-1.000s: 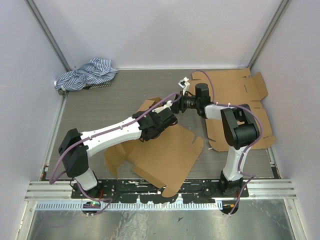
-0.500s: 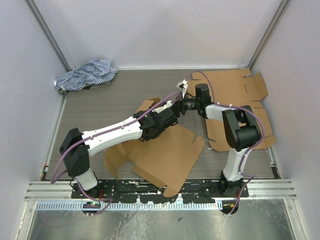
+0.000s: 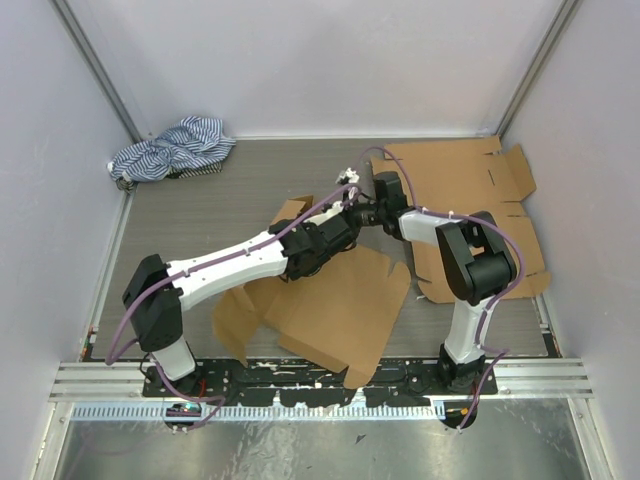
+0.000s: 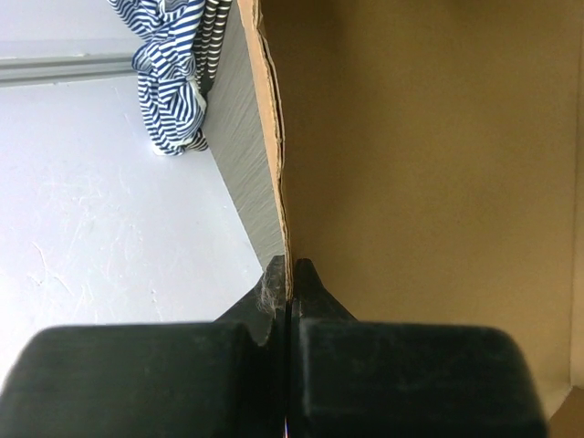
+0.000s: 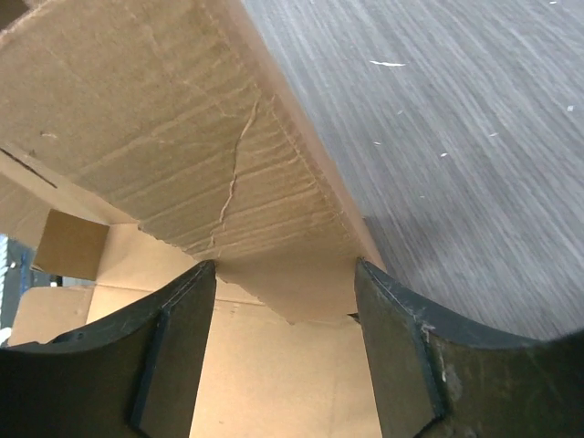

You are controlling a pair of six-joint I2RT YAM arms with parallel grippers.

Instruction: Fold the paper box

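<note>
The paper box (image 3: 335,310) is a brown cardboard sheet, partly raised off the table in the middle. My left gripper (image 3: 338,226) is shut on one of its upright edges; in the left wrist view the thin cardboard edge (image 4: 285,182) runs straight into the closed jaws (image 4: 290,278). My right gripper (image 3: 354,203) reaches in from the right, just behind the left one. It stands open (image 5: 285,292), and a creased cardboard flap (image 5: 182,137) hangs between its two fingers (image 5: 182,338) without being pinched.
A second flat cardboard blank (image 3: 470,185) lies at the back right under the right arm. A striped blue and white cloth (image 3: 172,148) is bunched in the back left corner. Walls close in the table on three sides.
The right gripper has moved left toward the box and its jaws have spread wider. The box's front panel has shifted a little to the right and farther back.
</note>
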